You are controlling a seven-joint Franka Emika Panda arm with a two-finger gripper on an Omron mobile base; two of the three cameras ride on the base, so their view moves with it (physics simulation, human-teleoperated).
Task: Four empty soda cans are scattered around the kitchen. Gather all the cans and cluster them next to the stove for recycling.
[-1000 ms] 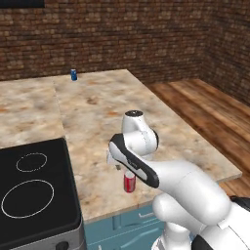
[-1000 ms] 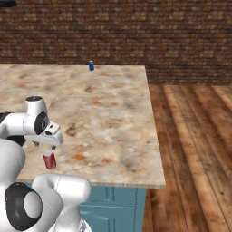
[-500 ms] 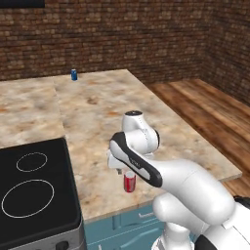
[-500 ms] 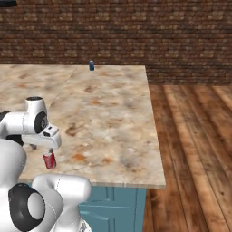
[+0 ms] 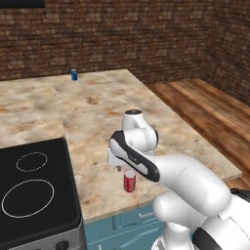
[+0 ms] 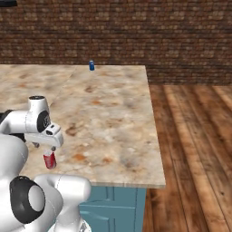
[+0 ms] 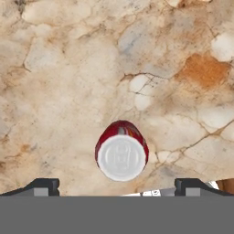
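Observation:
A red soda can [image 5: 129,181] [image 6: 49,160] [image 7: 121,153] stands upright on the marble counter near its front edge, a short way right of the stove [image 5: 34,195], a black glass cooktop with white burner rings. My gripper [image 5: 117,166] [image 6: 44,147] [image 7: 116,186] hovers just above this can, pointing straight down, open, with nothing between its fingers. In the hand view the can's silver top sits between the two fingertips [image 7: 43,185]. A blue soda can [image 5: 74,74] [image 6: 91,65] stands far back on the counter near the brick wall.
The marble counter [image 5: 107,112] [image 6: 113,113] ends at a front edge just past the red can and at a right edge above the wooden floor [image 6: 195,136]. A brick wall [image 5: 107,34] closes the back.

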